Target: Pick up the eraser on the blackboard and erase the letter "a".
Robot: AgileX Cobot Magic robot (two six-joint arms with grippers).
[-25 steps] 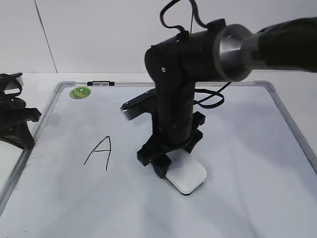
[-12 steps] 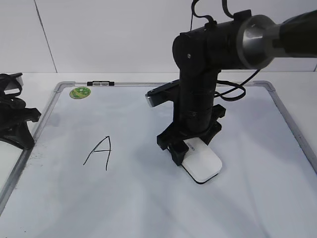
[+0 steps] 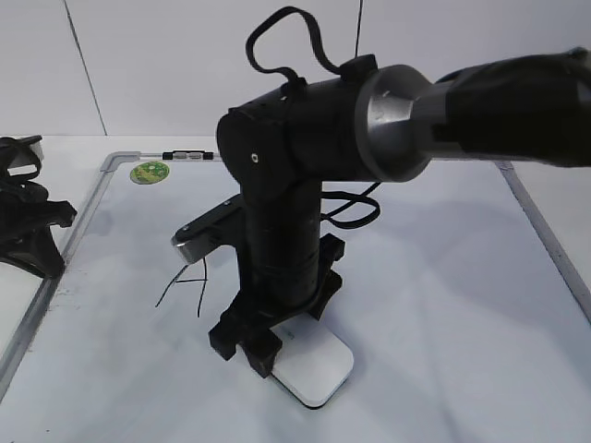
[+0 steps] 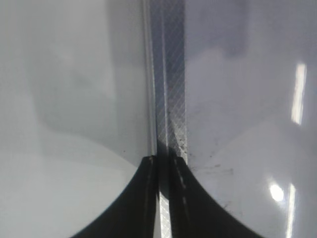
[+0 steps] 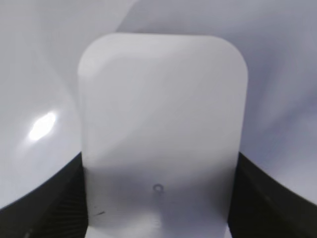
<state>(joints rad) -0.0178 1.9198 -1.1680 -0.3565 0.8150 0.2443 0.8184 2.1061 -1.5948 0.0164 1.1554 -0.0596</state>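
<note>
The white eraser (image 3: 314, 369) lies flat on the blackboard (image 3: 443, 305) near its front middle. My right gripper (image 3: 268, 346) is shut on the eraser's sides. In the right wrist view the eraser (image 5: 161, 124) fills the space between the black fingers (image 5: 158, 198). An angular capital "A" (image 3: 180, 286) is partly hidden behind the right arm. No rounded lowercase "a" shows. My left gripper (image 3: 37, 240) rests off the board's left edge. In the left wrist view its jaws (image 4: 164, 163) are shut, over the board's metal frame (image 4: 171, 99).
A green round sticker (image 3: 150, 172) and a black clip (image 3: 189, 156) sit at the board's top left. The silver frame (image 3: 545, 240) runs down the right side. A white wall stands behind.
My right gripper, holding the eraser, slid right and then left and toward the front. The arm now covers the top of the capital "A". The left arm has not moved.
</note>
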